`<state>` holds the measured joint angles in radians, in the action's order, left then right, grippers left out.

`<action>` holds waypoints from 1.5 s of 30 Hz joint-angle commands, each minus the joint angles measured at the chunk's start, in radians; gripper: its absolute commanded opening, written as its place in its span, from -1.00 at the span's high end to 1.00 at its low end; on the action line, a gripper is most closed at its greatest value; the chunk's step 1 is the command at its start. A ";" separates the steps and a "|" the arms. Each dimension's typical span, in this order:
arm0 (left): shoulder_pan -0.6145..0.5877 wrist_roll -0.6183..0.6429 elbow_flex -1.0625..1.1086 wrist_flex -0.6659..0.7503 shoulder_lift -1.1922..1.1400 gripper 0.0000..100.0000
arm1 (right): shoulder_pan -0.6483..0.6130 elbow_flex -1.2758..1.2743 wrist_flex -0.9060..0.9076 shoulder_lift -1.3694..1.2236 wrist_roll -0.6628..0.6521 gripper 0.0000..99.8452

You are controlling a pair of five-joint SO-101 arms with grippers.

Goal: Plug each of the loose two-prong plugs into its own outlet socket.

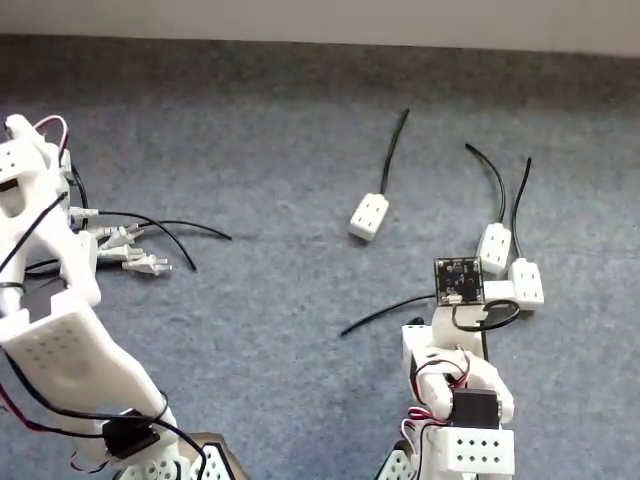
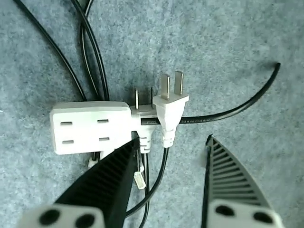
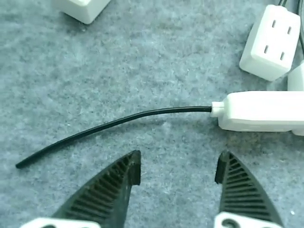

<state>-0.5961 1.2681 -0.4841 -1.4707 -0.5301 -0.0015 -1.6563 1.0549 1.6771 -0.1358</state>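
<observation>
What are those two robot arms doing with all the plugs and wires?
They are meant to push plugs into sockets. The left gripper is open and hangs over a loose white plug that lies right beside a socket block. The right gripper is open too, above the black cord of another socket block. Neither one is holding anything.

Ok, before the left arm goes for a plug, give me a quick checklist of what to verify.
1. Left end effector open and empty: ok.
2. Nearest plug loose, prongs exposed: ok.
3. It is clear of clutter: not ok, it lies across a black cord, against a second plug.
4. Socket block slots empty: ok.
5. Right end effector open and empty: ok.
6. Plug by the right arm seated in a socket: no plug there.
</observation>
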 commanded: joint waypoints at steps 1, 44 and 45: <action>-0.015 0.009 -0.002 0.034 -0.042 0.54 | -0.007 -0.085 -0.022 0.012 -0.014 0.50; -0.030 -0.048 -0.041 0.192 -0.133 0.94 | -0.007 -0.085 -0.024 0.012 -0.014 0.50; -0.030 -0.098 -0.070 0.187 -0.134 0.99 | -0.007 -0.085 -0.024 0.012 -0.014 0.50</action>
<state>-0.6160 1.2543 -0.4902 -1.2881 -0.7050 -0.0015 -1.6563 1.0549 1.6771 -0.1358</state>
